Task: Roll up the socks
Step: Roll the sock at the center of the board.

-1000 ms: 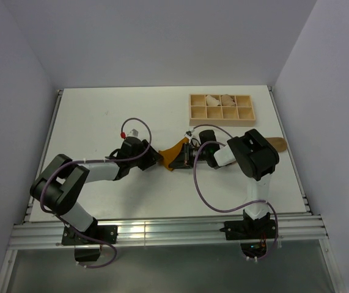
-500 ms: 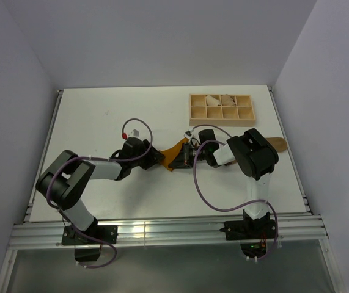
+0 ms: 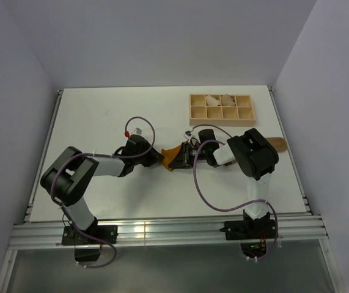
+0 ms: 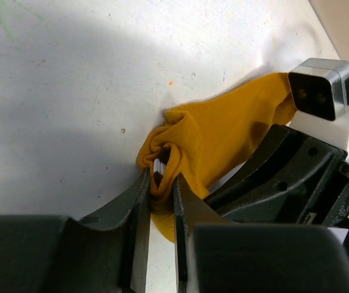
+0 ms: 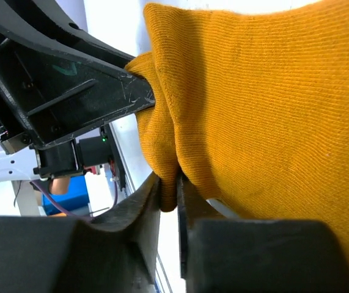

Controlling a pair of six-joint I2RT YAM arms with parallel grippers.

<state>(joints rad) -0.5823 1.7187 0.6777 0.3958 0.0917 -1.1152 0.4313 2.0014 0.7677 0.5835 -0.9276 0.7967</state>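
Note:
The mustard-orange sock [image 3: 174, 156] lies bunched on the white table between my two grippers. My left gripper [image 3: 161, 160] is shut on its crumpled end. In the left wrist view the left gripper [image 4: 161, 183] pinches the sock [image 4: 223, 134] where the striped cuff [image 4: 160, 166] peeks out. My right gripper [image 3: 186, 155] meets the sock from the right. Seen from the right wrist, the right gripper [image 5: 169, 192] is shut on a hanging fold of the sock [image 5: 272, 122]. The tan-brown sock [image 3: 276, 144] lies flat further right, partly hidden behind the right arm.
A wooden compartment tray [image 3: 222, 113] stands at the back right with pale rolled bundles [image 3: 213, 99] in its far row. The two grippers are nearly touching; the right one's body [image 4: 296, 171] fills the left wrist view's right side. Purple cables loop over both arms.
My left gripper has slid right toward the right gripper and closed on the sock's cuff end. The sock is bunched shorter than before. The right arm stayed put.

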